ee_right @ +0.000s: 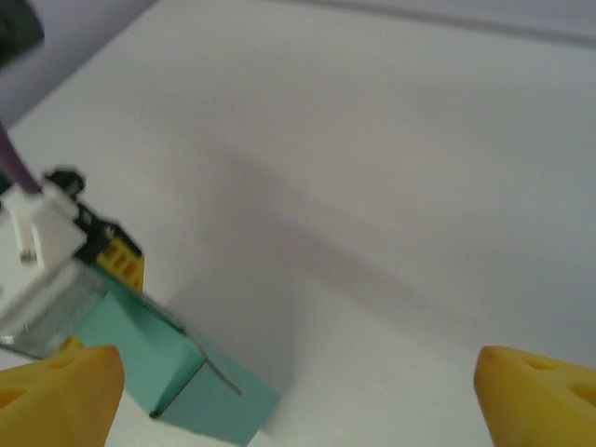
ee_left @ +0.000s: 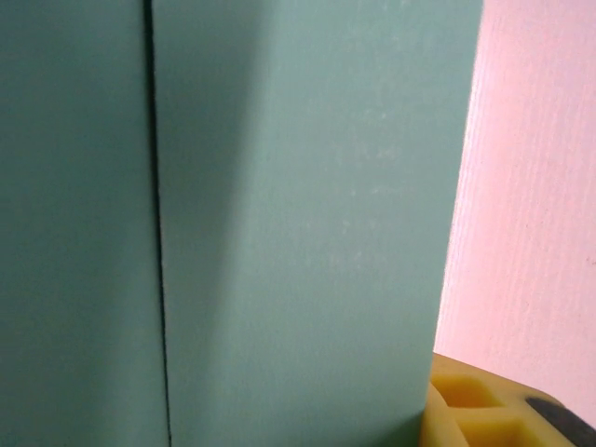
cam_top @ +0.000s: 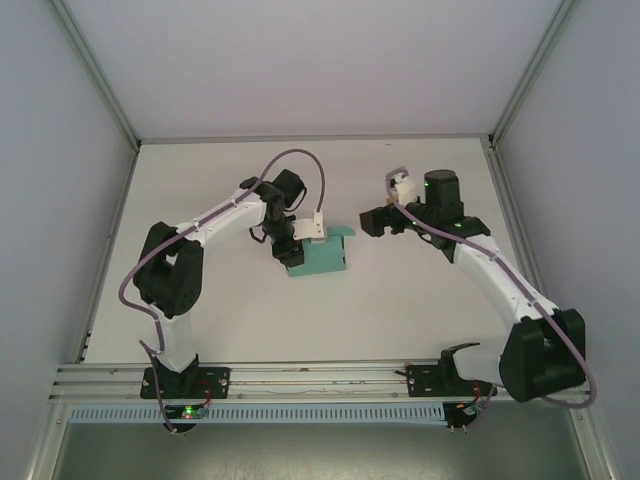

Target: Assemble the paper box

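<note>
The teal-green paper box (cam_top: pixel 322 258) lies mid-table as a small folded block, with one flap (cam_top: pixel 344 232) sticking up at its far right corner. My left gripper (cam_top: pixel 291 249) is shut on the box's left end. In the left wrist view the box's card wall (ee_left: pixel 298 223) is close to the lens, and one yellow fingertip (ee_left: pixel 466 410) presses its right edge. My right gripper (cam_top: pixel 372 222) hovers just right of the box, open, with nothing between its yellow fingers. In the right wrist view it (ee_right: pixel 298 400) looks down at the box (ee_right: pixel 186 382) at lower left.
The white table (cam_top: pixel 400 320) is bounded by grey enclosure walls on the left, right and back. A metal rail (cam_top: pixel 320 380) runs along the near edge by both arm bases. A purple cable (cam_top: pixel 300 160) arches over the left arm.
</note>
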Robot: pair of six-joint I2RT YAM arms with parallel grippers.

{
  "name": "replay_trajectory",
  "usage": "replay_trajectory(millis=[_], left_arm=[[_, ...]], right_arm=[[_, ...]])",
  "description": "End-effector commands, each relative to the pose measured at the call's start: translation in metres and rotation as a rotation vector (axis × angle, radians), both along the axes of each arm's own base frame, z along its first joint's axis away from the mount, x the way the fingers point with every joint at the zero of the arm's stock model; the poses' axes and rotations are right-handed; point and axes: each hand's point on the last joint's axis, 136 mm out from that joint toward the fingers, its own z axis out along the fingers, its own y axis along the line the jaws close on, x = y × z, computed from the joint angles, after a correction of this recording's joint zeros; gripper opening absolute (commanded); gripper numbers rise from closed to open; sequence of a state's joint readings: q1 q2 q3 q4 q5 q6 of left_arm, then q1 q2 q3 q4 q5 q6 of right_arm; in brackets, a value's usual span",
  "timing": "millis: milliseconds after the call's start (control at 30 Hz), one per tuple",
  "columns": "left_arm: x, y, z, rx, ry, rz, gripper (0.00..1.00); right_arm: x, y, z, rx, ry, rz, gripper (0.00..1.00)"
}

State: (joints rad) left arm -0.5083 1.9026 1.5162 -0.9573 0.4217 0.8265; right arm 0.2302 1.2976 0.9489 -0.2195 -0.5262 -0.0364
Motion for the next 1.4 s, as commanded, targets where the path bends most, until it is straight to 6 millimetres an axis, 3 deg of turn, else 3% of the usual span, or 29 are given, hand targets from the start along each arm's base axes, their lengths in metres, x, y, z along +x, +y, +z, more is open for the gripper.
replay_trajectory(millis=[0, 200, 300, 500, 667, 833, 933, 1067, 1167, 1367], left_arm=[[-0.007, 0.007, 0.002, 0.006, 0.103, 0.036, 0.33], [-0.004, 0.005, 0.004, 0.021, 0.14, 0.049, 0.35], [0.0, 0.008, 0.003, 0.054, 0.134, 0.066, 0.35], [0.003, 0.007, 0.006, 0.059, 0.11, 0.081, 0.36], [0.006, 0.007, 0.006, 0.081, 0.085, 0.091, 0.36], [0.005, 0.002, 0.01, 0.063, 0.067, 0.088, 0.36], [0.004, 0.003, 0.009, 0.074, 0.061, 0.082, 0.36], [0.005, 0.002, 0.006, 0.091, 0.05, 0.09, 0.36], [0.012, -0.001, 0.006, 0.095, 0.019, 0.116, 0.36], [0.02, -0.006, 0.003, 0.127, -0.043, 0.135, 0.37]], right_arm=[[-0.002, 0.019, -0.012, -0.064, 0.035, 0.125, 0.9], [-0.001, 0.046, -0.04, -0.185, 0.108, 0.252, 0.8], [0.006, 0.055, -0.042, -0.201, 0.099, 0.277, 0.71], [-0.001, 0.064, -0.049, -0.232, 0.13, 0.345, 0.58], [-0.001, 0.068, -0.059, -0.225, 0.184, 0.351, 0.37], [-0.001, 0.072, -0.064, -0.237, 0.201, 0.353, 0.34], [0.001, 0.075, -0.063, -0.219, 0.196, 0.355, 0.27], [-0.004, 0.083, -0.059, -0.187, 0.203, 0.38, 0.09], [-0.003, 0.083, -0.054, -0.155, 0.266, 0.311, 0.0], [-0.014, 0.098, -0.049, 0.056, 0.533, 0.079, 0.0]])
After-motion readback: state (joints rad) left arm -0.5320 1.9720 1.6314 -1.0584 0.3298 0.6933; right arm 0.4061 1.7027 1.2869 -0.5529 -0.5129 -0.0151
